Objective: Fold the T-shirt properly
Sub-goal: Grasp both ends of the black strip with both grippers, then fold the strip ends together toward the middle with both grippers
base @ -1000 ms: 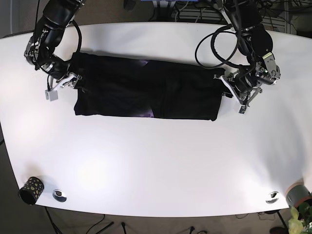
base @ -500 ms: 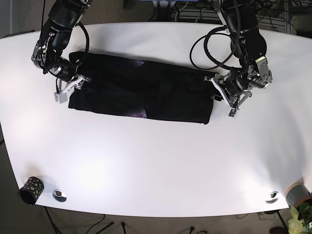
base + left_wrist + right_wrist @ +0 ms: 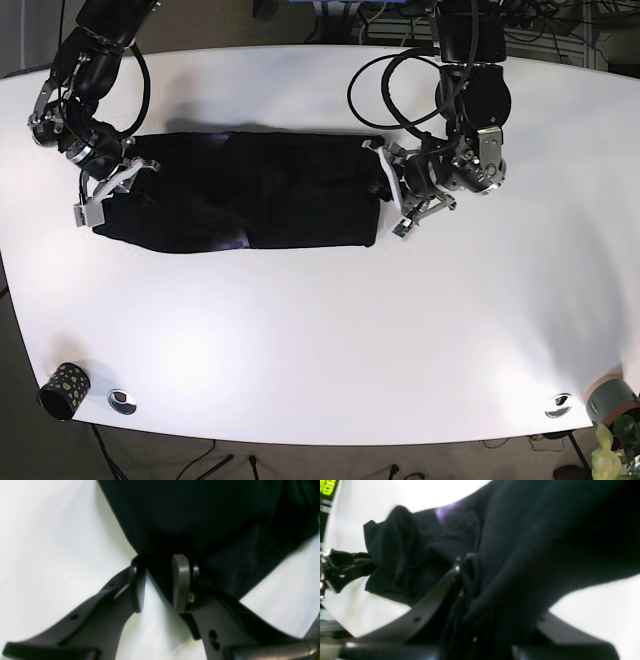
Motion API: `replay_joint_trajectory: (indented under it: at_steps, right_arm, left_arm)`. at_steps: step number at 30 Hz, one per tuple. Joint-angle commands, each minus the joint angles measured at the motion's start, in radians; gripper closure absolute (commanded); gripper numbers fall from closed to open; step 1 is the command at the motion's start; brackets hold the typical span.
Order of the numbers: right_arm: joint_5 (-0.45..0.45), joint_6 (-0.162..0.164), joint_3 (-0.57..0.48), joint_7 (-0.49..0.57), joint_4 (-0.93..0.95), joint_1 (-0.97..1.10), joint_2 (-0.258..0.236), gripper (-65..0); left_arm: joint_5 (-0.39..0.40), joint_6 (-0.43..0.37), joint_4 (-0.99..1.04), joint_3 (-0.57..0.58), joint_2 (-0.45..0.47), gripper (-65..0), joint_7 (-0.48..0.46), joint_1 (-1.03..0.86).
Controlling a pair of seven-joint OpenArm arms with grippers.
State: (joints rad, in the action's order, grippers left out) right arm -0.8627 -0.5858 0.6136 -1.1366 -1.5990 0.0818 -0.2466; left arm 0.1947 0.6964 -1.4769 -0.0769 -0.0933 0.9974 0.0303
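Observation:
The black T-shirt (image 3: 260,190) lies as a long folded strip across the back of the white table (image 3: 320,330). At the strip's right end in the base view, my left gripper (image 3: 393,200) pinches the hem. In the left wrist view its fingertips (image 3: 158,565) close on the cloth edge (image 3: 200,517), with bare table below them. My right gripper (image 3: 100,200) holds the strip's left end. In the right wrist view, bunched black cloth (image 3: 532,542) fills that gripper (image 3: 475,577) and hides one finger.
A speckled black cup (image 3: 62,390) stands at the front left corner near a metal fitting (image 3: 122,401). Another fitting (image 3: 558,404) and a grey pot (image 3: 610,400) with a plant sit at the front right. Cables hang behind the table.
Both arms have moved toward the base view's left, dragging the shirt with them. The strip's right end now lies near the table's middle and its left end nearer the left edge.

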Motion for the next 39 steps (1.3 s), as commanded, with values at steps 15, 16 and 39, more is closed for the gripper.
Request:
replay_joint_trajectory:
  at_steps: [15,16,39]
  right_arm:
    - [0.024,-0.012,-0.304,0.034,-0.199,-0.012,0.039,-2.7]
    - [0.058,-0.012,-0.323,0.036,-0.195,-0.021,0.048,-2.7]
    - [0.403,-0.020,-0.462,0.045,-0.292,-0.084,0.158,-50.4]
  left_arm:
    - [-0.010,0.002,0.074,0.199,-0.064,-15.8,-0.078,0.004]
    - [-0.010,0.002,0.074,0.199,-0.064,-15.8,-0.078,0.004]
    - [0.124,0.002,0.043,0.196,-0.062,-16.5,-0.145,0.001]
